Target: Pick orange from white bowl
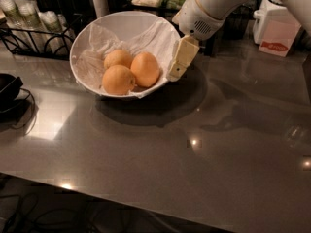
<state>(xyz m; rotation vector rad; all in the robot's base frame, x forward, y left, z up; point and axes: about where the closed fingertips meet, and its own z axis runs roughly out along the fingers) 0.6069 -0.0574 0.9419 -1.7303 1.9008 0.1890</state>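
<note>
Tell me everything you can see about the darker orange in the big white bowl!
The orange is egg-shaped, smooth-skinned and deeper orange than the two paler fruits pressed beside it. It sits whole on crinkled white paper inside the white bowl, standing rather upright. The end effector hangs at the bowl's rim near it, apart from the orange.
</note>
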